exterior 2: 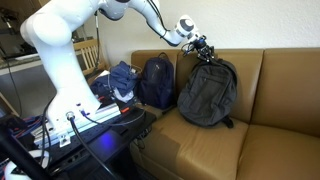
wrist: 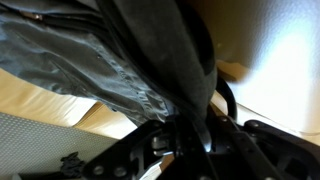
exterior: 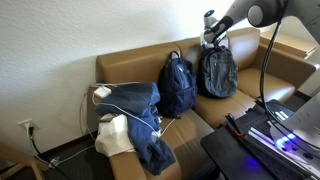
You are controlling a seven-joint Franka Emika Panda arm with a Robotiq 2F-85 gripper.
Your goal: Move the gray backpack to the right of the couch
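Living-room setting in a home or apartment. A tan leather couch stands against a white textured wall bearing a power outlet. A wooden chair stands near one end, and a blue jacket lies on the seat.

no legible text, no labels or brand marks, no numbers or signs readable in either exterior view or the wrist view, frames too small and soft
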